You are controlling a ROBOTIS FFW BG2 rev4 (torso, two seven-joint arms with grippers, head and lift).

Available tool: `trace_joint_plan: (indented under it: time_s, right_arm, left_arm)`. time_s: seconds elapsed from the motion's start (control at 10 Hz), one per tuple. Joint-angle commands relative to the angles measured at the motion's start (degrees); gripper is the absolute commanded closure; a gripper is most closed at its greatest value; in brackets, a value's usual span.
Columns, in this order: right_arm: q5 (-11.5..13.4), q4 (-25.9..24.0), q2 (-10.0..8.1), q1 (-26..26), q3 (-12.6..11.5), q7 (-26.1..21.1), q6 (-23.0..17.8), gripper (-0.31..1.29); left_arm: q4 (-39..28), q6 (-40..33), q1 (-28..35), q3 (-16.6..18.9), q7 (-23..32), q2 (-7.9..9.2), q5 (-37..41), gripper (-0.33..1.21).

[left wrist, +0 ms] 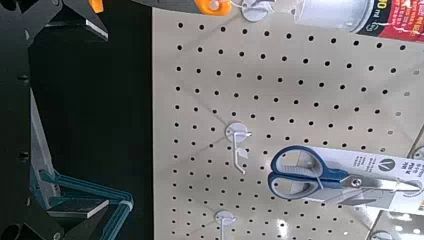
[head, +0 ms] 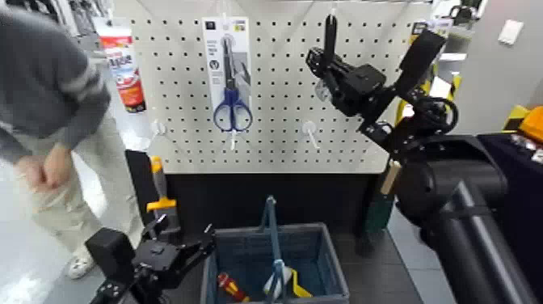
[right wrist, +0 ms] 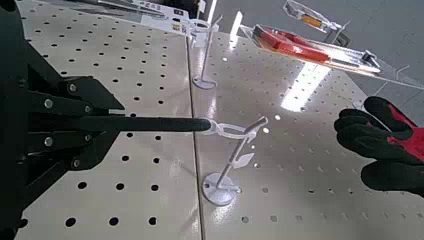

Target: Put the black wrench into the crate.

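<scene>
A cream perforated pegboard panel [head: 275, 152] stands upright behind the work area, fitted with white hook mounts [left wrist: 236, 130] on round bases; bright glare spots mark its surface. Below the panel is a black vertical backing [head: 226, 206], with a dark base surface [head: 373, 271] beneath it. A glossy pale floor [head: 20, 230] extends at the head view's left and reflects light, while a plain grey wall [head: 505, 69] at the right carries a small white rectangular plate [head: 510, 32].
</scene>
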Motion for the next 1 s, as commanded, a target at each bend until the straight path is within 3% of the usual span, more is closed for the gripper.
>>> trace_joint_plan:
  time_s: [0.1, 0.4, 1.0]
  right_arm:
    - [0.00, -0.21, 0.00, -0.11, -0.11, 0.09, 0.00, 1.24]
    - [-0.18, -0.65, 0.00, 0.07, -0.19, 0.27, -0.44, 1.24]
    - [0.17, -6.36, -0.09, 0.86, -0.37, 0.62, -0.44, 1.24]
  left_arm:
    - [0.09, 0.00, -0.09, 0.00, -0.05, 0.00, -0.06, 0.14]
    - [0.09, 0.00, 0.00, 0.00, -0.05, 0.00, -0.06, 0.14]
    - [0.17, 0.27, 0.00, 0.00, -0.05, 0.26, -0.06, 0.14]
